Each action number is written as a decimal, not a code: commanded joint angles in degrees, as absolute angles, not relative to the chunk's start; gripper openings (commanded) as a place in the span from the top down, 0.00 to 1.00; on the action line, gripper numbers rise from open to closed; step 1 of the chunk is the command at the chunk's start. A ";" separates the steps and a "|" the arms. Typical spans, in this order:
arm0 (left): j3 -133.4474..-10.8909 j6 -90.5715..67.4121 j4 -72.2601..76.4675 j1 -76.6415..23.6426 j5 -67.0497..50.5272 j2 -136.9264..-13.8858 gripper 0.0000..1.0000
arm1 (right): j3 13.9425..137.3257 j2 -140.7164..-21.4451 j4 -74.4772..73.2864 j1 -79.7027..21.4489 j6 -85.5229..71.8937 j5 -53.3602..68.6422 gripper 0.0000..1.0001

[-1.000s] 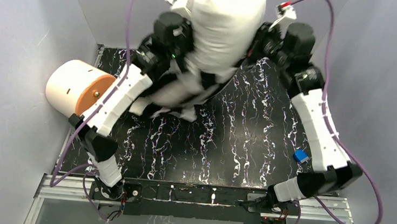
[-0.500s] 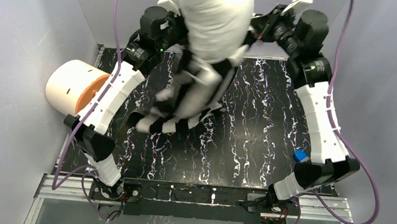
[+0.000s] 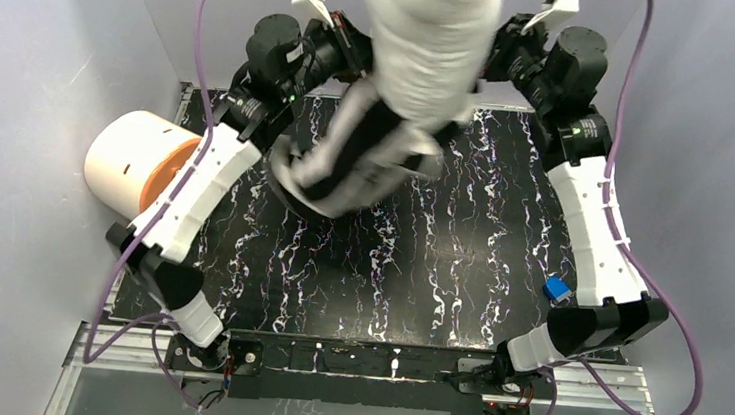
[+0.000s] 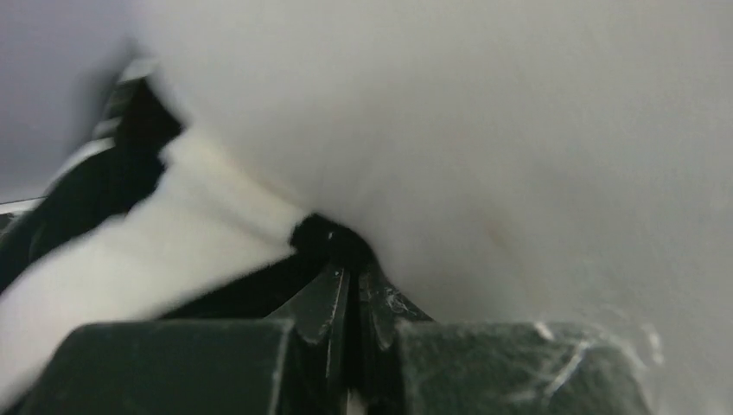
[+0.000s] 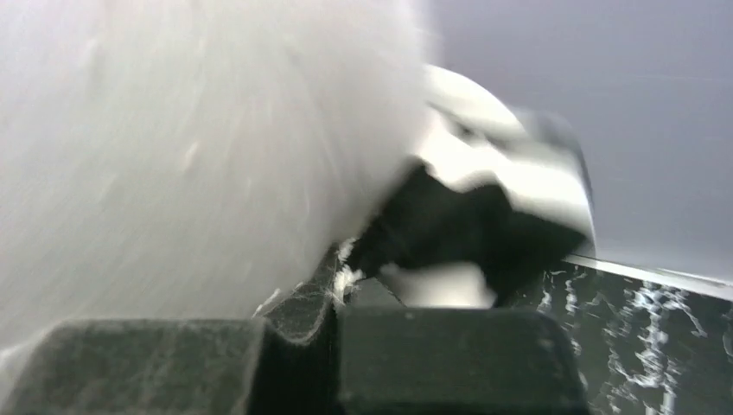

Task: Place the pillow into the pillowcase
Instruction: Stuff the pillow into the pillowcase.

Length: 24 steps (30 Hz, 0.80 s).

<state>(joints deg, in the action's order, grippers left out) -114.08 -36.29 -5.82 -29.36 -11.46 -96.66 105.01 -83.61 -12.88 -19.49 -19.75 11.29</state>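
Jaws are clamped tight on both sides: left gripper (image 4: 346, 285) and right gripper (image 5: 337, 278) each pinch the pillowcase (image 3: 352, 161) rim, upper centre of the overhead view. Most of the pillow (image 3: 428, 42) sticks out above, so I'd say plenty of stuffing left.

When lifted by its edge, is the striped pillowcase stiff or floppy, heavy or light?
Probably floppy: the pillowcase hangs crumpled and folded below the pillow. Likely light: the left tool and right tool seem to carry it by small pinches.
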 commanded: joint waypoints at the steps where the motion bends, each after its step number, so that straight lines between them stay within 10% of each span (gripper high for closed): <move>1: -113.87 -35.80 2.42 -36.23 -15.35 -88.75 1.00 | 107.61 -80.89 -1.67 -16.27 -23.94 16.60 1.00; 7: -153.54 -35.04 -16.82 -23.78 -8.87 -114.38 1.00 | 89.66 -70.37 4.44 -35.83 -19.76 0.29 1.00; 15: -120.25 -34.56 3.74 -33.37 -16.57 -93.92 1.00 | 125.84 -90.26 -9.15 -23.50 -15.81 2.83 1.00; 24: -135.45 -23.29 11.29 -24.89 -15.90 -108.91 1.00 | 94.57 -80.48 13.09 -25.27 -17.31 11.94 1.00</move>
